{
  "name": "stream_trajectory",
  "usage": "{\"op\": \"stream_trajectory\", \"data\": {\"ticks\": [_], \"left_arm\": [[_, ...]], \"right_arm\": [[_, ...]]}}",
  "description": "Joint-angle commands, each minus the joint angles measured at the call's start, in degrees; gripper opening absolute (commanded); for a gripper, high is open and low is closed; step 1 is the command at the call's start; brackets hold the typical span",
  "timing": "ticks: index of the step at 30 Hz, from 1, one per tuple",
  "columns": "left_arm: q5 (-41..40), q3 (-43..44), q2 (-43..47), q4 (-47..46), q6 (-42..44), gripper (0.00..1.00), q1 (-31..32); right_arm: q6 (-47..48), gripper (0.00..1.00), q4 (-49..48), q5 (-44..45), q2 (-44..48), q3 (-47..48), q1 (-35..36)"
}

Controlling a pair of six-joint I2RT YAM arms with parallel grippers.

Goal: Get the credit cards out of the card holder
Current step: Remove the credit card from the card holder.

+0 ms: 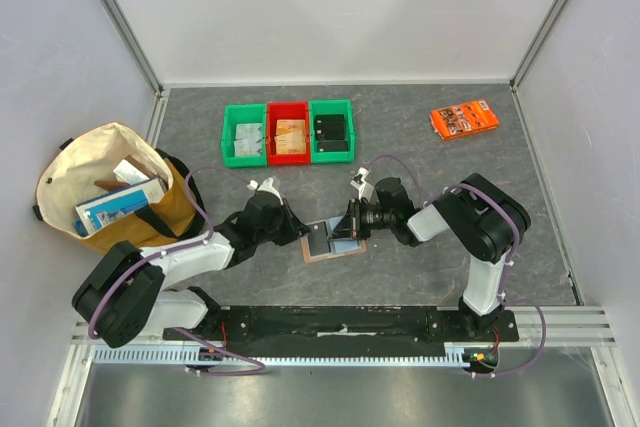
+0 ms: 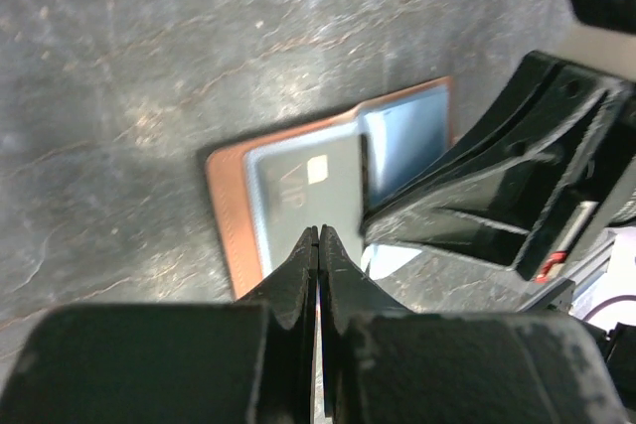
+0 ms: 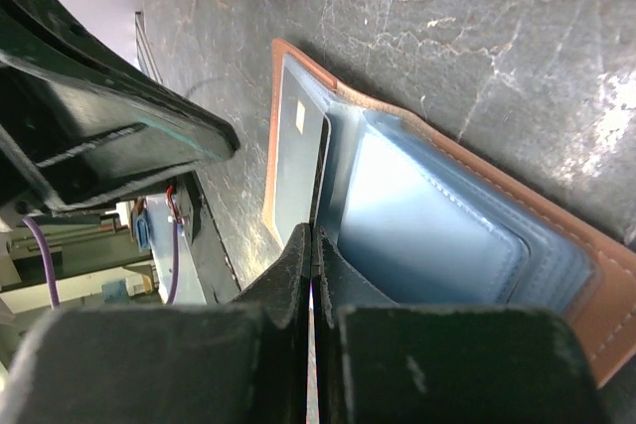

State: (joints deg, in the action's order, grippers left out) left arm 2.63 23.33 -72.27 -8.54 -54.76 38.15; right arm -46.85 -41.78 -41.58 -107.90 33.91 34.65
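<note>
The card holder (image 1: 345, 248) lies open on the grey table between my two arms, brown leather rim (image 2: 227, 215) (image 3: 596, 285) round light blue panels. A grey credit card (image 1: 318, 238) (image 2: 303, 186) (image 3: 296, 161) with a chip sits in its left half. My right gripper (image 1: 350, 225) (image 3: 312, 230) is shut, and the card's inner edge runs into the seam between its tips. My left gripper (image 1: 303, 231) (image 2: 318, 230) is shut with nothing in it, tips down over the card's near edge. The right gripper's fingers (image 2: 497, 196) stand close beside it.
At the back stand a green bin (image 1: 245, 134), a red bin (image 1: 288, 132) and another green bin (image 1: 331, 130), each holding cards. An orange packet (image 1: 464, 118) lies at the back right. A canvas bag (image 1: 115, 187) with boxes stands at the left.
</note>
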Motion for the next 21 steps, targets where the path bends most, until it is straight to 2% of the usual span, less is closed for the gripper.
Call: {"op": "stream_trajectory", "data": {"ticks": [1, 21], "left_arm": [[2.64, 4.52, -1.46, -0.87, 4.4, 0.03, -0.62], [4.66, 1.63, -6.13, -0.78, 5.46, 0.02, -0.62]], "right_arm": [[3.69, 0.0, 4.59, -2.1, 2.08, 1.77, 0.33], [6.51, 0.0, 8.47, -1.66, 2.78, 2.56, 0.33]]}}
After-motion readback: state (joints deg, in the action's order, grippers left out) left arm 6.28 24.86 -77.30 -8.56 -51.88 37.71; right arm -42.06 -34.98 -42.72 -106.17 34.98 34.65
